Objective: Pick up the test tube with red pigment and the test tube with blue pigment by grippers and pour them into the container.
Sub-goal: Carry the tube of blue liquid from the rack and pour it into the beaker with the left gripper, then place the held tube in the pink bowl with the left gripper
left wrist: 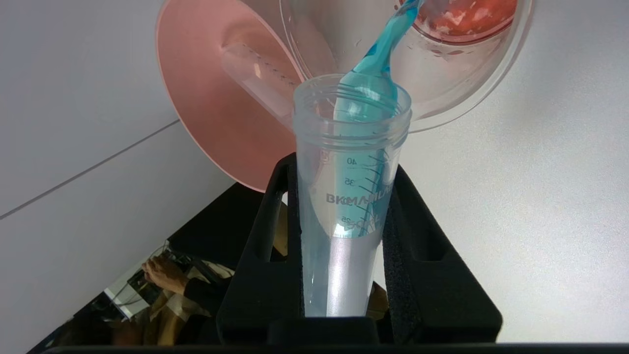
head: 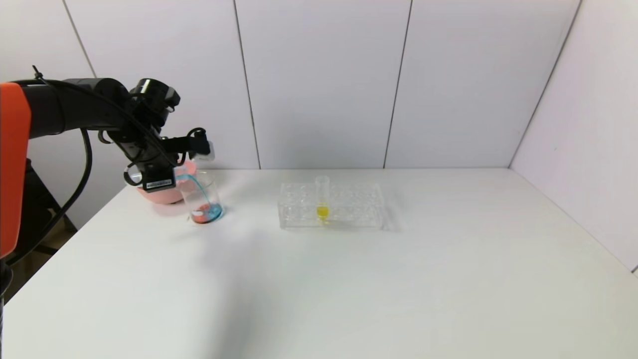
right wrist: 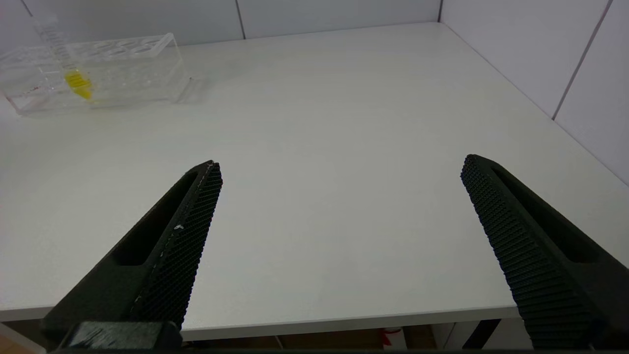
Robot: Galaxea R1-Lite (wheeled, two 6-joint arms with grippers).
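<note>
Head view. One left tool [head: 172,172], at the left of the frame, holds one blue tube [head: 183,175] tipped over one glass beaker [head: 202,197]; a thin blue stream curves down inside the beaker, where blue liquid sits beside orange-red liquid at the bottom. One pink bowl [head: 167,195] stands just behind the beaker and touches it in this view. One clear rack [head: 331,205] stands near the middle of the white bench [head: 349,279], well apart from the beaker, with one yellow tube [head: 322,199] upright in it. The right arm does not appear here.

Left wrist view. The left tool [left wrist: 344,236] is closed on the blue tube [left wrist: 350,196], its two black fingers [left wrist: 268,246] pressing both sides below the printed marks. The blue liquid runs from the tube's threaded mouth into the beaker [left wrist: 471,93] at the top of the frame. Only this view shows a second tube, the emptied tube [left wrist: 255,73], lying inside the pink bowl [left wrist: 206,98] at upper left; whether red residue remains in it cannot be told.

Right wrist view. The right tool [right wrist: 341,169] hangs wide apart and empty at the near edge of the bench [right wrist: 344,123]; the rack [right wrist: 123,73] and yellow tube [right wrist: 77,83] sit at upper left.
</note>
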